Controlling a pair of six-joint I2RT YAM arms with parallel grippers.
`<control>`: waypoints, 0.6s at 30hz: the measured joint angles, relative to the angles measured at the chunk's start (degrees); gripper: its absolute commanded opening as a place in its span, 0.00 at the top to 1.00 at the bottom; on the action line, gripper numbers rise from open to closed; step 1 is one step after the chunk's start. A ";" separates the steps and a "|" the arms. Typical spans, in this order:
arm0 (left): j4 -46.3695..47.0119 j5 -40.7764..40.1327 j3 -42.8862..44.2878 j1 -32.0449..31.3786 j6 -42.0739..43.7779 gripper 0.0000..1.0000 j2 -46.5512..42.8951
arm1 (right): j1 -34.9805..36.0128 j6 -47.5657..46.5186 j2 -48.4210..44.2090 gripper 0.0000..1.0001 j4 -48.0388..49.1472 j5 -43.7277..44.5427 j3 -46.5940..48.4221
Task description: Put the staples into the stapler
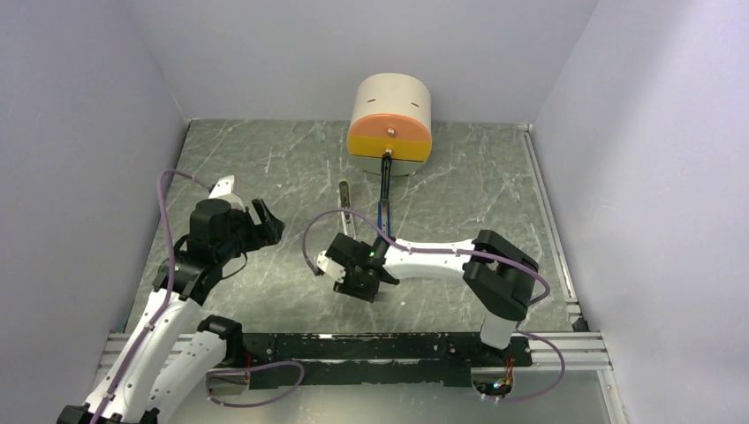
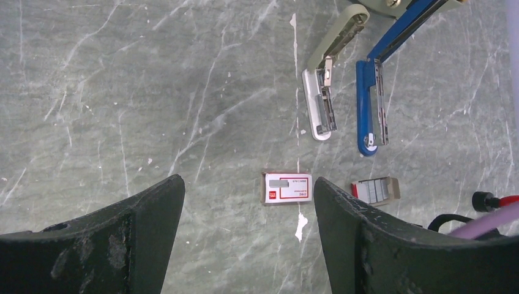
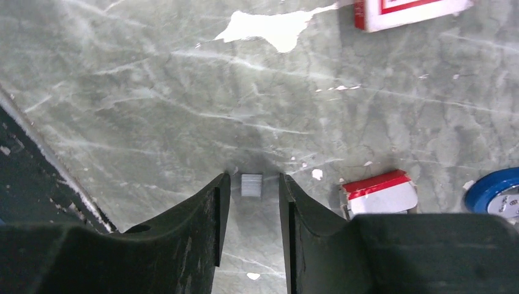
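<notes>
Where the right gripper [image 3: 252, 179] hung: we found it low over the marbled grey table [image 3: 153, 92], its tips close to the surface.
Right jaws: they stood narrowly parted, one on each side of the staples [image 3: 251, 185]. A thin strip of table showed on both sides, so we saw no contact and nothing pinched.
Staples: a small grey ribbed block lay flat on the table, right between the right fingertips.
Open box [image 3: 379, 195]: it was red-edged and lay just beside the right finger. From the left wrist we made out more grey strips inside it.
Red-and-white box [image 2: 287, 188]: it lay flat on the table near the open box, not touching it.
Blue stapler [image 2: 367, 104]: it was laid open beyond the boxes with its metal rail bared and its rounded end near the open box.
Pale stapler [image 2: 321, 104]: it lay beside the blue one, also open, and the two were apart.
Left gripper [image 2: 248, 184]: we saw its jaws spread wide with nothing in them, raised above the table well to the left.
Drum [image 1: 389, 124]: a beige cylinder with an orange face stood at the far edge of the table, and the blue stapler's far end reached up to it.
</notes>
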 measured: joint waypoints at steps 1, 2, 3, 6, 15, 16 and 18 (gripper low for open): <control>0.00 0.00 0.00 0.00 0.00 0.18 0.00 | -0.20 0.52 0.20 0.61 0.15 0.15 0.24; 0.00 0.00 0.00 0.00 0.00 0.18 -0.02 | -0.46 1.07 0.35 0.61 0.35 0.28 0.44; 0.00 0.00 0.00 0.00 0.00 0.18 -0.02 | -0.83 1.90 0.55 0.59 0.52 0.39 0.70; -0.02 0.00 0.00 0.00 0.00 0.18 -0.13 | -2.56 5.09 0.70 0.54 1.03 0.74 1.73; 0.00 0.00 0.00 0.00 0.00 0.18 -0.61 | -7.23 17.94 -2.54 0.49 2.12 5.86 2.08; 0.00 0.00 0.00 0.00 0.00 0.18 -0.61 | -7.26 19.28 -3.34 0.49 2.21 6.14 1.73; 0.00 0.00 0.00 0.00 0.00 0.17 -0.61 | -7.19 21.31 -5.22 0.49 2.29 5.99 0.42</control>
